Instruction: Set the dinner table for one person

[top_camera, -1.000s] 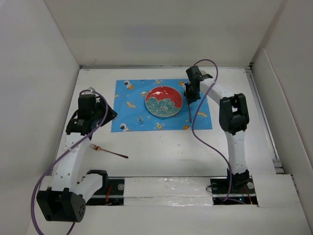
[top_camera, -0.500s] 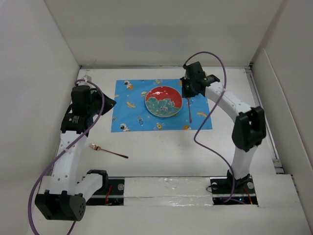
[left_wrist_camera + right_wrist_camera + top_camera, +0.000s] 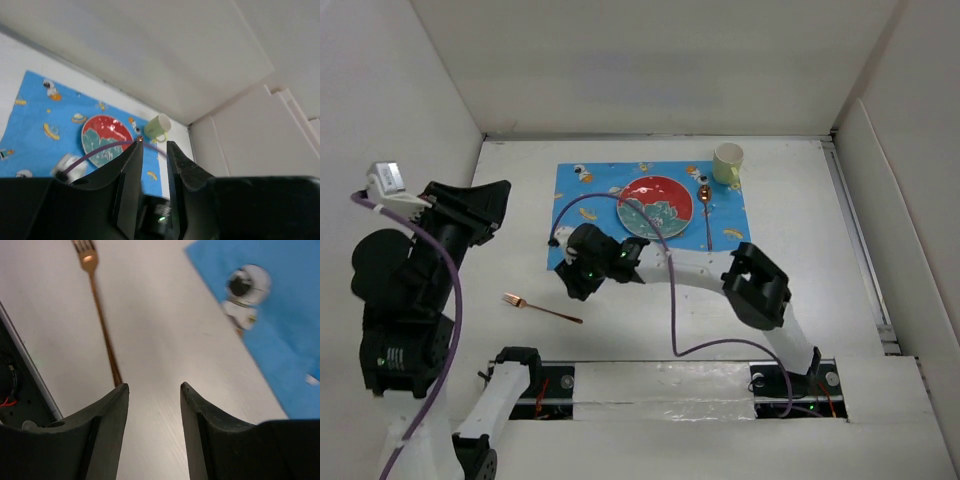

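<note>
At far left, your left gripper (image 3: 153, 145) hangs high, its fingers a narrow gap apart, holding nothing. The fork (image 3: 542, 308) lies on the bare white dinner table (image 3: 790, 200), front left, off the blue mat (image 3: 590, 215). Your right gripper (image 3: 154, 387), about half open and empty, hovers just beside the handle end. Shift it so the handle sits between both fingers, then lower and close. Farther right, the plate (image 3: 655, 207) and spoon (image 3: 707, 220) rest on the mat, with the mug (image 3: 727, 163) at its far right corner.
</note>
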Motion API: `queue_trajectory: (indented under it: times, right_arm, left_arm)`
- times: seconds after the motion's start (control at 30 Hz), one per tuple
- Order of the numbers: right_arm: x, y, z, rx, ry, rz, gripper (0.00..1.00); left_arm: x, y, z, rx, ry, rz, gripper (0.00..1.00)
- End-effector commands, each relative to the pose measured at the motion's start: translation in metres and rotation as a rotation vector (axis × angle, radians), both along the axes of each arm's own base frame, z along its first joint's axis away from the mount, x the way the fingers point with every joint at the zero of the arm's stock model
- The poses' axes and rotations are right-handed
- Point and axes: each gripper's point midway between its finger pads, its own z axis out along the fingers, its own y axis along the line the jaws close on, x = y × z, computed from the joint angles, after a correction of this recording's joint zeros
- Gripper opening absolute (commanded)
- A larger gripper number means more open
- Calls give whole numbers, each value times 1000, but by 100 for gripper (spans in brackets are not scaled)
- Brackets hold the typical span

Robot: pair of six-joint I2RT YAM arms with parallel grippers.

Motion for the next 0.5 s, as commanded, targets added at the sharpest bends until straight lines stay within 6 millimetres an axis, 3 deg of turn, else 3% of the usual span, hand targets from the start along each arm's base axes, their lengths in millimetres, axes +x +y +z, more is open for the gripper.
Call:
queue_trajectory:
  times: [0.0,0.17,0.2,0.3,0.43,0.47]
  right_arm:
    - [-24,62,12,40,-136,116,53]
    - [-36,87,-15,-3,-174,129,59]
    - [-34,88,-34,-34,-168,125,60]
    - [-42,104,-44,-44,-179,155,61]
    - [-58,120,-76,-82,-178,203,61]
    - [-47,121,-78,-93,-221,169,61]
  left_arm:
    - [-28,16,18,56,-7,72,28]
    - [-33,13,14,86,17,47,29]
    - [-34,12,11,95,22,38,29]
    - [-35,8,3,100,40,8,30]
    - [-34,6,-5,120,59,-10,30]
    - [-35,6,-6,128,60,-10,29]
